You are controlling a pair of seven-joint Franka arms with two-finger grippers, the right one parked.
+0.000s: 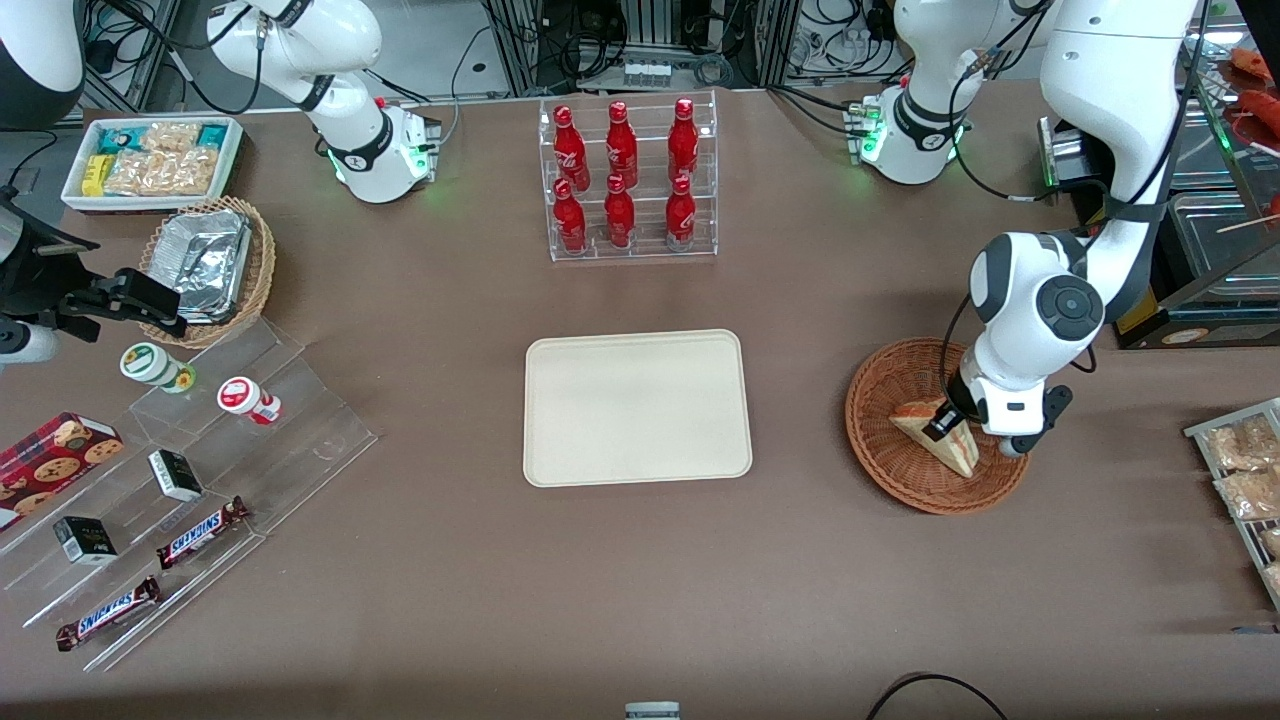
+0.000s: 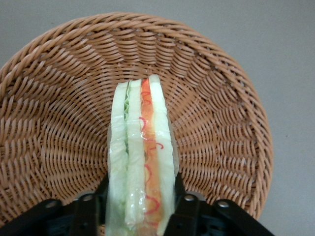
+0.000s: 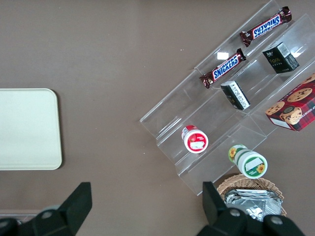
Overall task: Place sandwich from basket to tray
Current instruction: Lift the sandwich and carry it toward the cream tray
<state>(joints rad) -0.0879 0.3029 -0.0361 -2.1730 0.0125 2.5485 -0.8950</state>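
Note:
The sandwich [image 1: 935,428], a wrapped wedge of white bread with orange and green filling, stands on edge in the reddish-brown wicker basket [image 1: 880,440] toward the working arm's end of the table. My left gripper [image 1: 945,425] is down in the basket with a finger pressed against each bread face. The left wrist view shows the sandwich [image 2: 140,152] held between the black fingers [image 2: 184,209], over the basket's weave [image 2: 221,128]. The cream tray [image 1: 637,407] lies empty at the table's middle, and its corner shows in the right wrist view [image 3: 27,129].
A clear rack of red bottles [image 1: 628,178] stands farther from the front camera than the tray. Toward the parked arm's end are a tiered acrylic stand [image 1: 190,470] with snacks, a tan basket of foil trays [image 1: 210,265] and a white bin of packets [image 1: 150,160]. Snack bags [image 1: 1245,470] lie near the working arm's table edge.

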